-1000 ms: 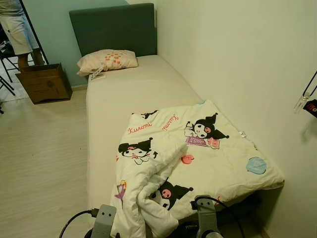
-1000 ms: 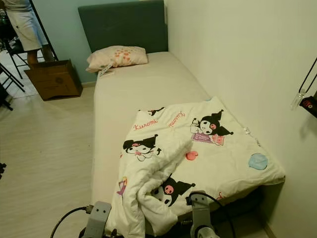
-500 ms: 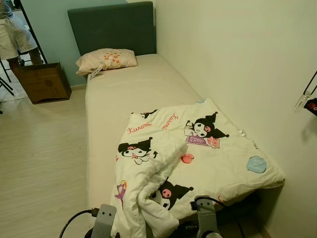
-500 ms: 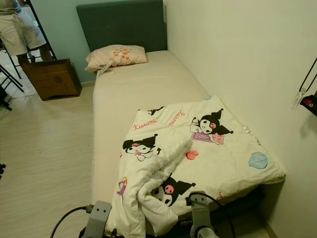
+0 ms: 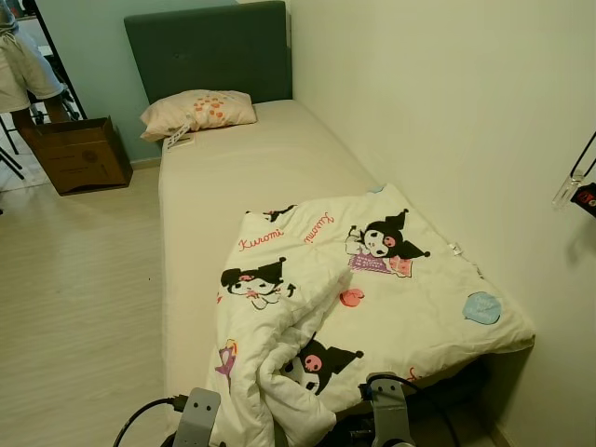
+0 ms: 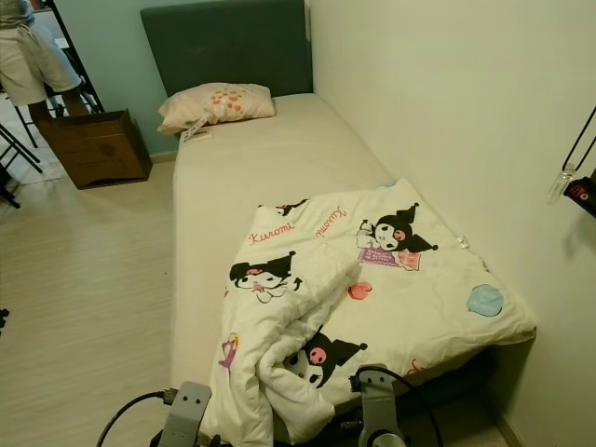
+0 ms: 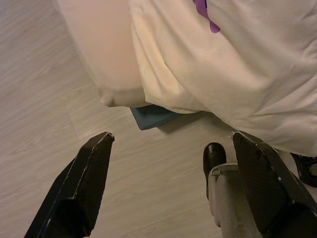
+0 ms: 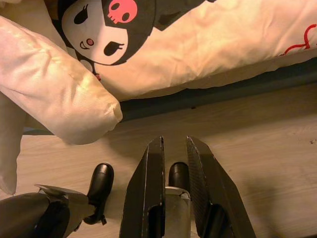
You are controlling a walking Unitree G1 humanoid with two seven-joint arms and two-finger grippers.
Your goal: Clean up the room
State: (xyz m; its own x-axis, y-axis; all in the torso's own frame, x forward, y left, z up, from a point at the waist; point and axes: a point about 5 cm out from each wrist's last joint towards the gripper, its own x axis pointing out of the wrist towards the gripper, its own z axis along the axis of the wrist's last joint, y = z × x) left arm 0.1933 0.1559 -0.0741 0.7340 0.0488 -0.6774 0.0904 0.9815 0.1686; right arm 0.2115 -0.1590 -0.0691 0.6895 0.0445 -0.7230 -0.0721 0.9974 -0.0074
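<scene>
Left eye view. A single bed [image 5: 270,177] stands lengthwise along the wall, with a dark green headboard [image 5: 207,51] at its far end. A pale pillow [image 5: 197,113] with orange print lies on the bed just before the headboard. A white blanket [image 5: 372,298] printed with cartoon characters covers the near end of the bed; its edge toward the floor side is bunched and folded over, and a fold hangs off the foot of the bed. A brown cardboard box [image 5: 79,155] sits on the pale wood floor [image 5: 74,298] beside the head of the bed. A person's legs in light shorts [image 5: 23,74] stand just beyond the box. Both silver wrists show below the foot of the bed.

Right eye view. Same scene. A black strap with a tag [image 6: 577,177] hangs on the wall near the foot of the bed.

Left wrist view. The left gripper [image 7: 173,148] hangs above the floor with its two black fingers [image 7: 84,183] spread wide and nothing between them. Beyond it, the blanket drapes over the corner of the bed, and a piece of blue material [image 7: 153,116] shows beneath that corner. A black robot foot [image 7: 214,157] rests on the floor.

Right wrist view. The right gripper [image 8: 175,144] points at the floor below the foot of the bed, fingers [image 8: 148,193] nearly pressed together with a narrow gap, pinching nothing. The hanging blanket fold is well apart from it.
</scene>
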